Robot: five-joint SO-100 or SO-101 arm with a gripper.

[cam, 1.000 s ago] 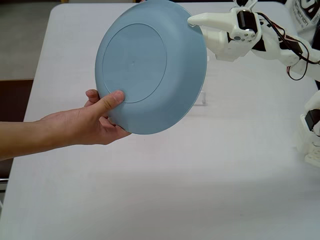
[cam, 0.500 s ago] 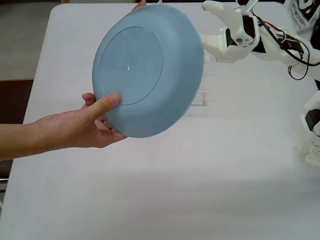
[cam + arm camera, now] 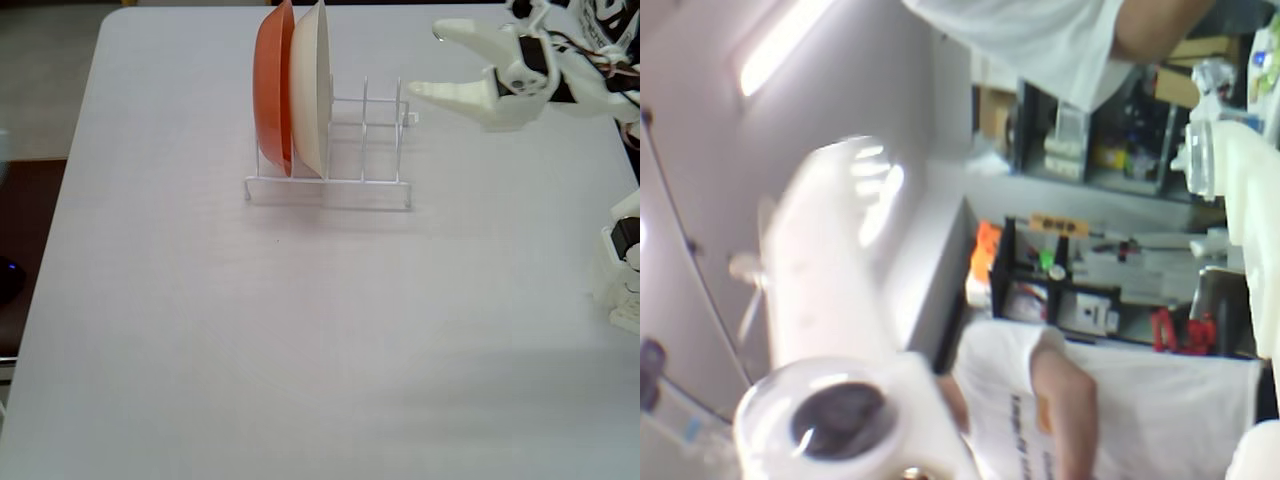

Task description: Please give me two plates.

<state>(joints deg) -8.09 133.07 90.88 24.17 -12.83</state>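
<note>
The two plates are out of view in the wrist view. In the fixed view my white gripper hovers open and empty above the table's far right, just right of the wire rack. Its two fingers point left and are spread wide. The wrist view is blurred and looks out into the room. It shows one white finger at the left and a person in a white shirt.
The white wire rack stands at the back middle of the table. An orange plate and a cream-white plate stand upright in its left slots, and its right slots hold nothing. Another part of the white robot sits at the right edge.
The hand holding the light blue plate has left the fixed view, uncovering the rack. My gripper has drawn back to the right and opened.
</note>
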